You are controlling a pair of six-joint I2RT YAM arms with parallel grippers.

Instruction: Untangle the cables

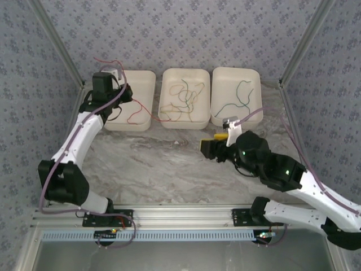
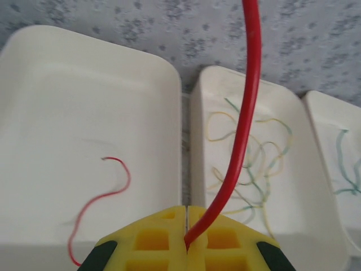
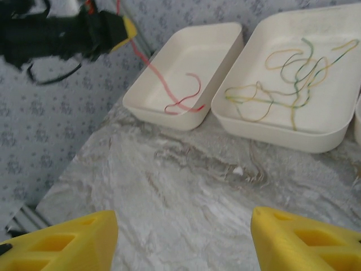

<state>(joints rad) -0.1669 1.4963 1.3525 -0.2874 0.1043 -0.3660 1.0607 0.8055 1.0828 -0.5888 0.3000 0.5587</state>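
My left gripper [image 2: 186, 217] is shut on a red cable [image 2: 243, 124], which rises from the closed yellow fingertips. The cable's other end hangs over the middle tray's front left edge, past the left white tray [image 2: 34, 113]. From above, the left gripper [image 1: 124, 94] hovers over that tray's left side, with the red cable [image 1: 139, 109] hanging across it. A tangle of yellow-olive and green cables [image 1: 181, 99] lies in the middle tray [image 1: 186, 74]. One green cable [image 1: 241, 97] lies in the right tray [image 1: 255, 76]. My right gripper [image 3: 183, 240] stands open over bare table, nothing between its fingers [image 3: 67, 243].
The three trays stand in a row at the back of the marble table [image 1: 163, 169]. The right gripper [image 1: 213, 144] hangs just in front of the gap between middle and right trays. Patterned walls and metal posts [image 1: 62, 53] close in the sides.
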